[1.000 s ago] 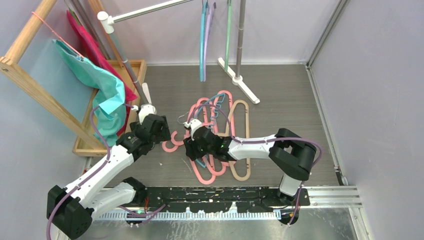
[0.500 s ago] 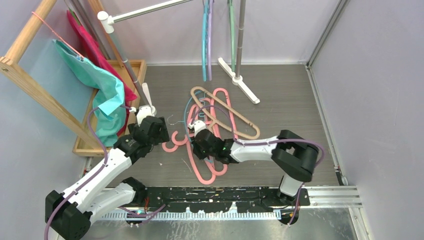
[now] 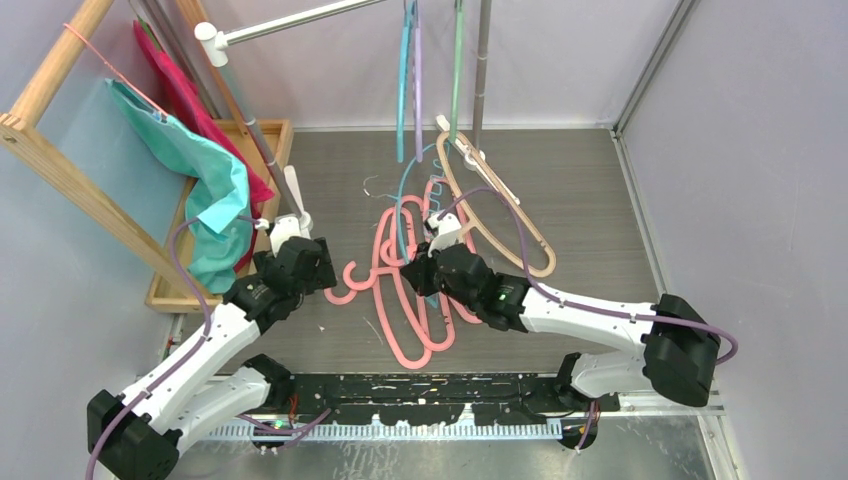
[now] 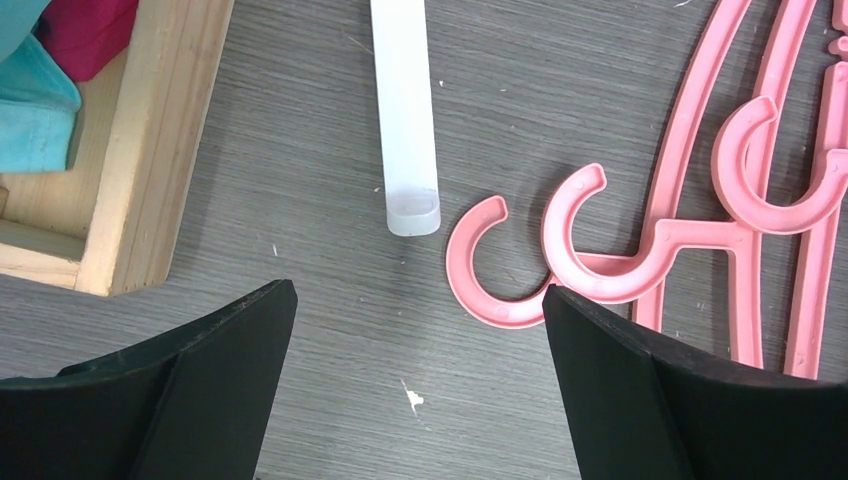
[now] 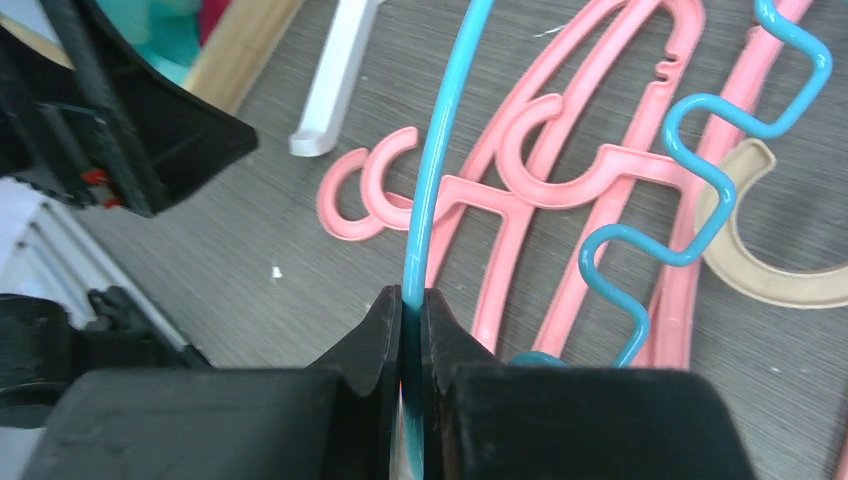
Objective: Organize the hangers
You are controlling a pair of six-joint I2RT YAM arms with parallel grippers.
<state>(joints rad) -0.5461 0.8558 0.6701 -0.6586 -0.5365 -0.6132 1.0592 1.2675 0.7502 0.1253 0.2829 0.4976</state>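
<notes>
Right pincer (image 5: 405,300) is clamping the blue hanger (image 5: 440,150) above the pink hangers (image 5: 620,160) (lifting should be avoiding snags); left pincer (image 4: 415,295) is gaping beside them.

A wooden frame rack (image 3: 90,195) stands along the left side of the table (image 3: 580,170), with a teal cloth (image 3: 215,195) and a red cloth (image 3: 175,85) draped over it. Their lower ends reach into a shallow wooden tray (image 3: 272,128). A white stand foot (image 3: 490,180) lies at the base of an upright metal pole (image 3: 483,70). A second white foot (image 4: 405,110) lies just beside the tray.
</notes>
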